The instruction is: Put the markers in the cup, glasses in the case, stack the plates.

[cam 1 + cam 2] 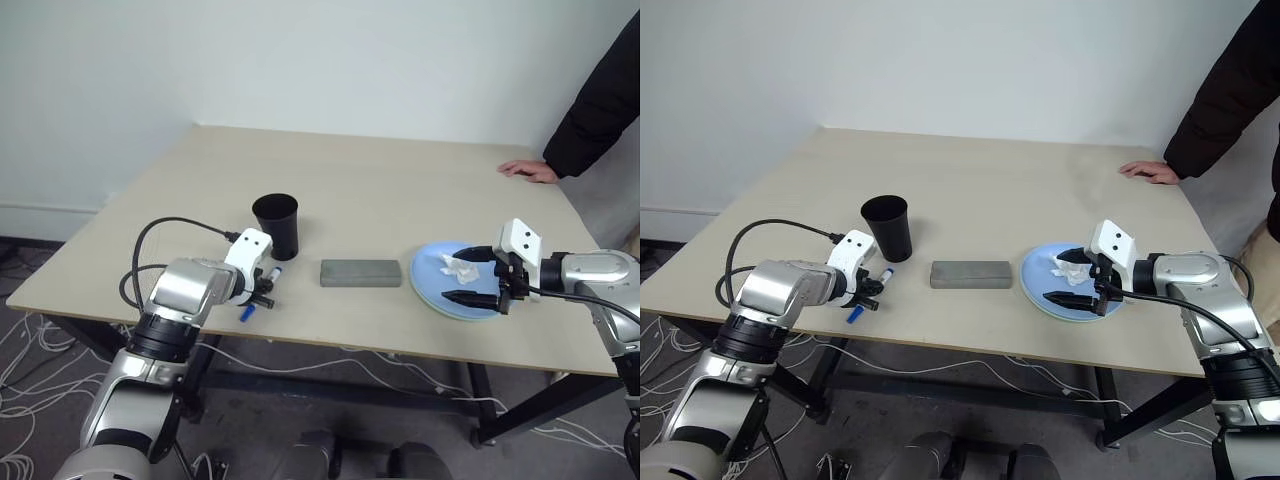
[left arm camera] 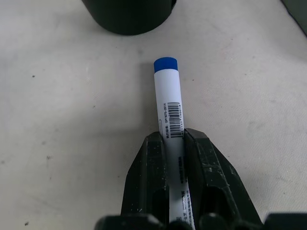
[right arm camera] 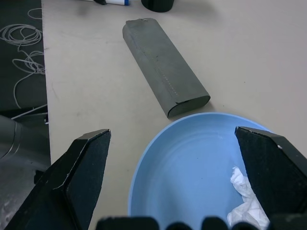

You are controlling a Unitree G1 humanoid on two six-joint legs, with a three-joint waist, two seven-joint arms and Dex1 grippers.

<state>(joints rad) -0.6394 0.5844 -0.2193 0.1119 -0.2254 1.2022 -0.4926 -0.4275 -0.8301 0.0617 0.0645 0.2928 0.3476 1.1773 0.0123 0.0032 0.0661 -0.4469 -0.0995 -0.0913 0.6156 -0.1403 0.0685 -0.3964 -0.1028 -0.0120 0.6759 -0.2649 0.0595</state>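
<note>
Left gripper (image 2: pixel 175 143) pinching slim white blue-capped marker (image 2: pixel 169 96), right gripper (image 3: pixel 172 158) spread over round blue plate (image 3: pixel 192 158)

cup (image 1: pixel 276 225) ahead (case (image 1: pixel 360 272) beside), bare tabletop (image 1: pixel 380 190) beyond

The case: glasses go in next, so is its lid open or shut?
Shut: the case lies flat on the table, lid down along its whole length.

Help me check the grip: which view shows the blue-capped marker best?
The left wrist view: the marker lies on the table between the left tool's fingers, barcode and blue tail end clear. The eye views show just its blue ends beside the tool; the right wrist view, a sliver.
</note>
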